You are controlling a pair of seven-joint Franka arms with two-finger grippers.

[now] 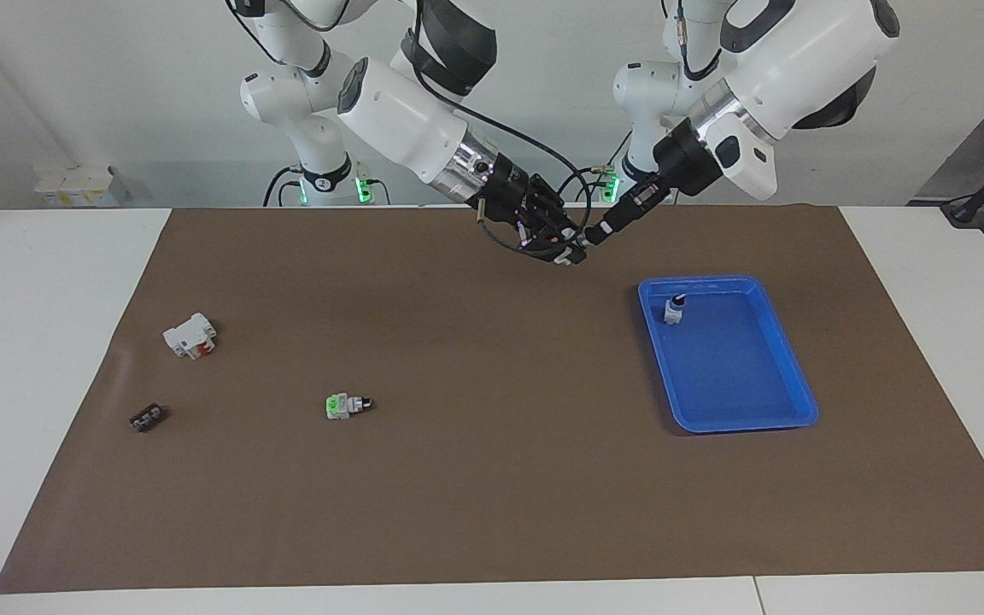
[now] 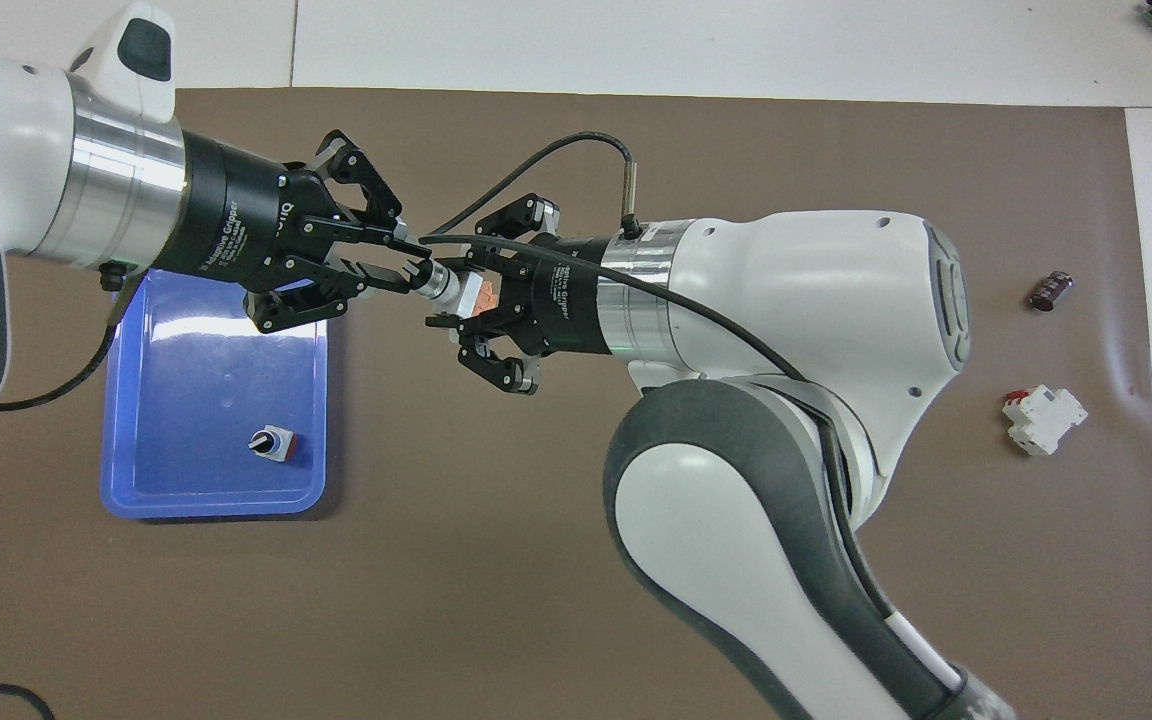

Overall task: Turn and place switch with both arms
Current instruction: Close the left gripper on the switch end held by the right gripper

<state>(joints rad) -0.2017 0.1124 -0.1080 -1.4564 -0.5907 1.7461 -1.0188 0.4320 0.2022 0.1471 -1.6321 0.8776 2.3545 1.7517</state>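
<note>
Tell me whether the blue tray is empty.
Not empty: one small switch with a black knob stands in the blue tray, near its corner closest to the robots.

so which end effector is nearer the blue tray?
Left. The left end effector hangs just off the tray corner, at the switch knob. The right end effector, gripping the switch, is over the mat toward mid-table.
</note>
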